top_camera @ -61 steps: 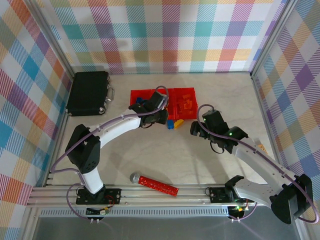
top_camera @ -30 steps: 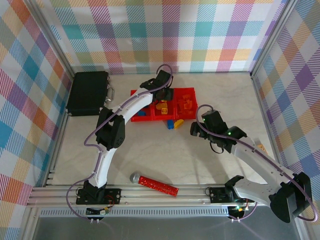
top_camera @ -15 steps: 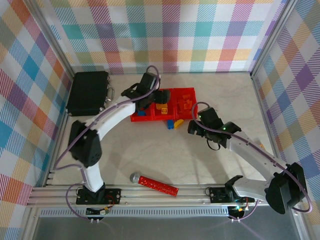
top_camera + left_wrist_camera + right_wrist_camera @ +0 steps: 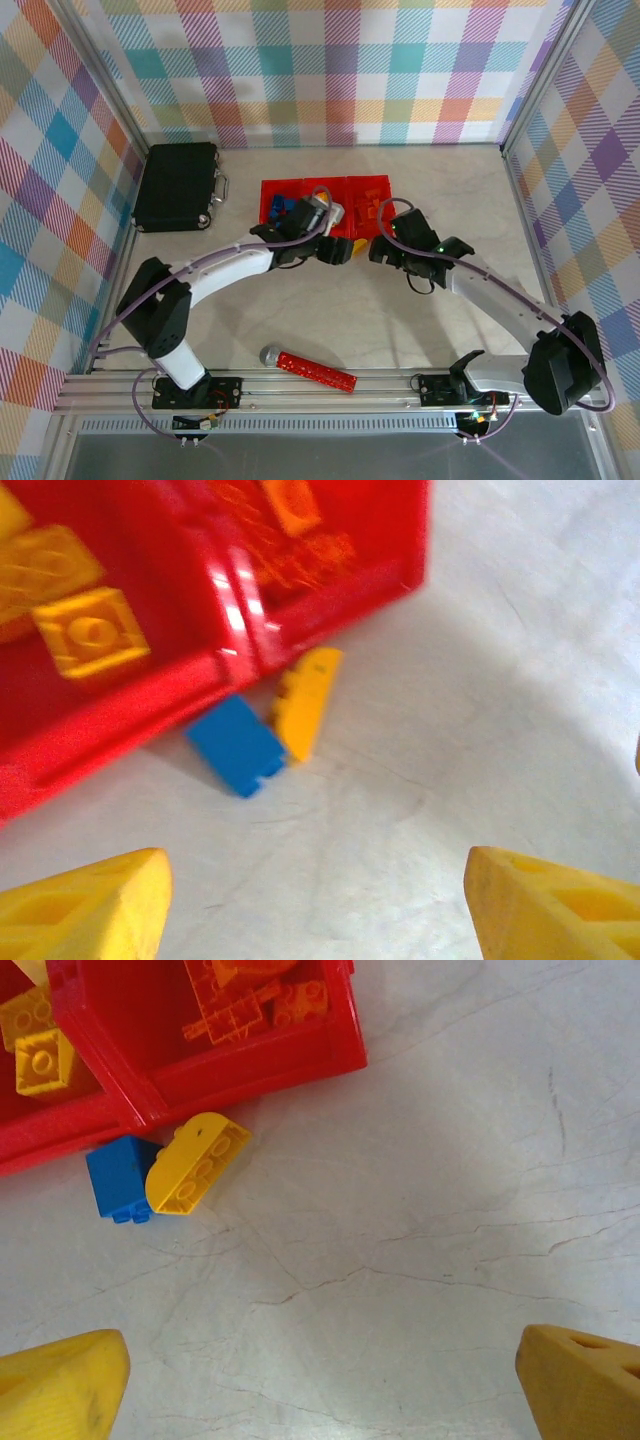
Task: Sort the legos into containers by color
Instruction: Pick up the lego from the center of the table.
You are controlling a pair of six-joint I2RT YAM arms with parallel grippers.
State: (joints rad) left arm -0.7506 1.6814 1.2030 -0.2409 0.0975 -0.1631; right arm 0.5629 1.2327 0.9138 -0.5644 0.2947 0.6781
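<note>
Sorting is unfinished: a blue lego (image 4: 235, 745) and a yellow lego (image 4: 305, 700) lie on the table (image 4: 300, 310) against the near wall of the containers (image 4: 250, 1065), where the left gripper (image 4: 320, 910), back from over them, hovers empty, fingers apart, the right gripper (image 4: 320, 1380) likewise.

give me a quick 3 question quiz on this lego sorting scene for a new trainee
1. True or false: the blue brick and the yellow brick outside the containers touch each other.
2. Where do those two bricks lie? A) in the middle bin B) on the table, close to the containers' outer wall C) between a gripper's fingers
3. Fill in: the left gripper and the right gripper both have jaws standing ____.
Key: 1 true; 2 B; 3 open
</note>
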